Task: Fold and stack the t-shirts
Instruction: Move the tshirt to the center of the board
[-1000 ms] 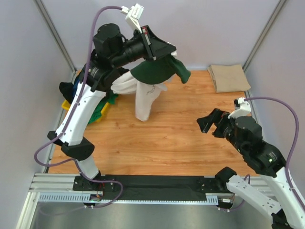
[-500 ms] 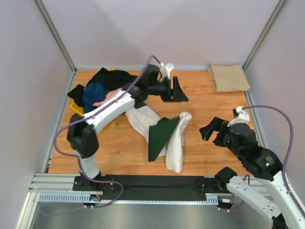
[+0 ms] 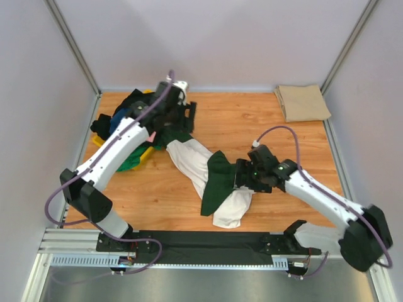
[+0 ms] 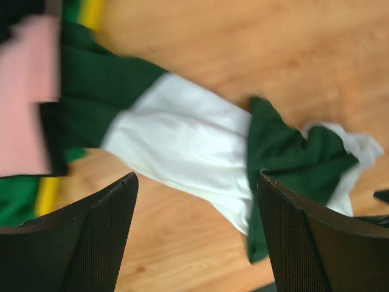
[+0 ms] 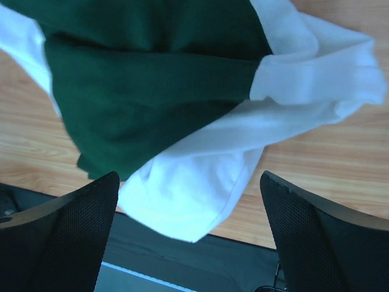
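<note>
Cream tee point(image 3: 192, 160) with green sleeves lies crumpled on table point(image 3: 283, 145). I see right gripper point(image 3: 242, 179) over its right-side sleeve, fingers spread wide, nothing held. Left gripper point(image 3: 187, 117) above its far end, also spread, empty. Beyond tee to left, heap of tees point(image 3: 129, 119) on yellow tray point(image 3: 146, 153); beyond to right, well apart, folded tan tee point(image 3: 302, 102).

The top external view looks down from high behind the near edge over the whole table point(image 3: 239, 119). Both wrist views look down at close range, sharing the cream-and-green t-shirt point(image 4: 182, 146) with it.
</note>
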Controlling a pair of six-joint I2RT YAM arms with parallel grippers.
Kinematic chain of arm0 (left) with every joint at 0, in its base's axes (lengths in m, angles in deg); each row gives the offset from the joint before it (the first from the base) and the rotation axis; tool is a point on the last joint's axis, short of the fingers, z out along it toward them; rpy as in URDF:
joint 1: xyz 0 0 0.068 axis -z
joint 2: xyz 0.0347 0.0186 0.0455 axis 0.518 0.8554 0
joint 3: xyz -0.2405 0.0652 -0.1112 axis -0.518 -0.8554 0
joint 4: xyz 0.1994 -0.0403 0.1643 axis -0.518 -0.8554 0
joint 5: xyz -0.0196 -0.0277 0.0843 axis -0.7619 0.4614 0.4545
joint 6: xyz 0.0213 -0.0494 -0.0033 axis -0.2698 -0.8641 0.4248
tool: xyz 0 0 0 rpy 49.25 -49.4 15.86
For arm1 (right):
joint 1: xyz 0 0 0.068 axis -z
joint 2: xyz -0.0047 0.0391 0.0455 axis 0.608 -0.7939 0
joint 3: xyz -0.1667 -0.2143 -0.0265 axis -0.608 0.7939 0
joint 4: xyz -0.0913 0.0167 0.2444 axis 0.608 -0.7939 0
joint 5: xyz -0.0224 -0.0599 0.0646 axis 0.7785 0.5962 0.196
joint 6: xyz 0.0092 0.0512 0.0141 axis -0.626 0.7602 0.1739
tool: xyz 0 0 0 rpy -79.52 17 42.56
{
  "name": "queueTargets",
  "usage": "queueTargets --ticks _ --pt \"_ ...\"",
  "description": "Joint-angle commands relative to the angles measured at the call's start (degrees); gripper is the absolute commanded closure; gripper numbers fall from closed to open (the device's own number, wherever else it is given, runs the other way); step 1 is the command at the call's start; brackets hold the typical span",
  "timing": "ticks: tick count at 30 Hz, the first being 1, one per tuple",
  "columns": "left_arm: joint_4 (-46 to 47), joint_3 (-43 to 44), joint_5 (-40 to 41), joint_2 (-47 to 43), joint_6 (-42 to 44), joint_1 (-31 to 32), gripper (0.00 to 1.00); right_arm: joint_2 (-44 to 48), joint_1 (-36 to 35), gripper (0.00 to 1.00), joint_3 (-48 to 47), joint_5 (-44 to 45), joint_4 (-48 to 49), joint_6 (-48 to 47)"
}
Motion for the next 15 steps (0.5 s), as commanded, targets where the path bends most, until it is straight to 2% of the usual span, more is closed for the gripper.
queueTargets --ticks 1,3,7,9,10,11,12,13,15 --pt "-4.9 1.0 5.8 2.4 6.7 -9.3 0.15 -9.8 -1.0 0.00 -4.0 -2.3 5.2 -0.9" --pt "-3.0 1.8 4.4 5.1 7.6 -13.5 0.15 -16.5 -1.5 0.00 -6.4 -1.5 5.3 -1.6" --pt "-3.6 10.2 5.8 16.9 9.0 -17.6 0.16 -25.3 -2.2 0.01 -8.0 -1.6 6.8 -2.8" --pt "-4.6 14.5 6.2 23.7 8.9 -19.7 0.17 -28.9 -2.5 0.16 -7.5 -2.5 8.7 -3.2" --pt "-5.3 19.5 6.1 26.4 8.9 -20.3 0.17 -29.7 -2.5 0.31 -7.3 -3.5 9.6 -3.3" --pt "-7.0 22.5 7.0 29.0 9.1 -21.4 0.17 -30.9 -2.5 0.72 -7.0 -3.8 10.1 -3.6" --pt "-8.8 29.4 7.9 34.8 9.0 -22.1 0.17 -31.2 -2.4 0.89 -6.9 -4.1 10.2 -3.8" --pt "-12.6 32.7 8.4 37.7 8.8 -23.0 0.17 -31.0 -2.5 1.00 -7.0 -4.0 9.7 -4.0" --pt "-15.1 38.7 8.7 43.1 6.9 -26.7 0.18 -26.9 -2.5 1.00 -7.3 -0.3 6.1 -4.2"
